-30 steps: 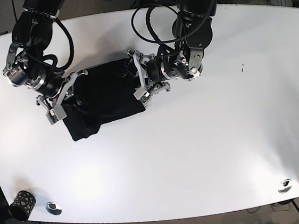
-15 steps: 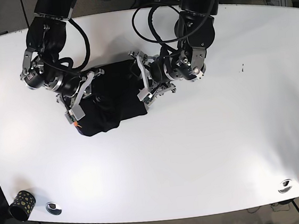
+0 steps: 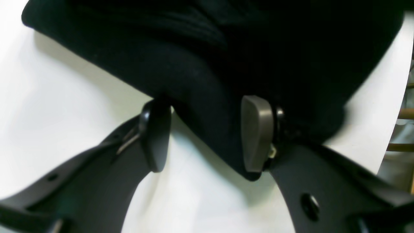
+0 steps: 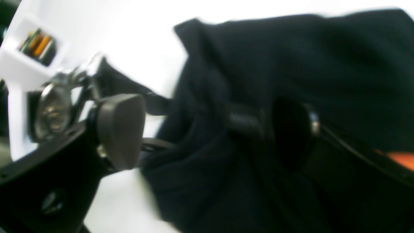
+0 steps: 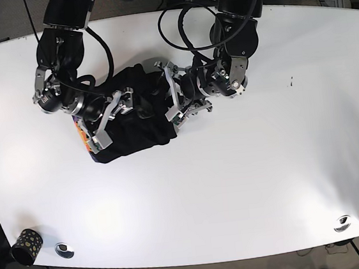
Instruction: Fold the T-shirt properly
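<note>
Base view showed a soft, bunched black cotton T-shirt [image 5: 129,117] on the smooth white table [image 5: 249,185]. Left gripper [image 3: 207,134] stood half open, a thick fold between its pads. Right gripper [image 4: 207,129] spread wide, straddling rumpled cloth.

Both arms black w/ silver-grey joint housings; 2 arms total. Left arm [image 5: 236,32]: thick black cables looping off the upper link, round silver wrist housing w/ small screws. Right arm [image 5: 56,64]: same black links, black cable loop, ribbed silver-black wrist ring. Left gripper [image 3: 207,134]: 2 matte black fingers, rounded grey-brown pads [image 3: 257,132], round screw hole in each finger. Right gripper [image 4: 207,129]: same grey pad, black finger, chrome round fitting, white bracket.
</note>
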